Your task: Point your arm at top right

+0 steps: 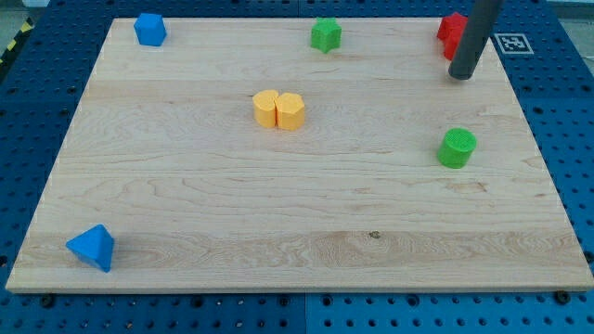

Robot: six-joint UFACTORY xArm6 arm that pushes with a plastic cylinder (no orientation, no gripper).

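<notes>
My dark rod comes down from the view's top right, and my tip point(461, 76) rests on the wooden board point(297, 204) near its top right corner. The rod stands in front of the two red blocks point(449, 30) and hides part of them; their left sides show. Whether the tip touches them I cannot tell. A green cylinder point(457, 148) lies below the tip, apart from it.
A green star-like block point(325, 34) sits at the top middle. Two yellow blocks point(278, 109) touch each other left of centre. A blue block point(149, 29) is at the top left and a blue pyramid point(92, 248) at the bottom left. A marker tag point(513, 42) lies beside the board's top right corner.
</notes>
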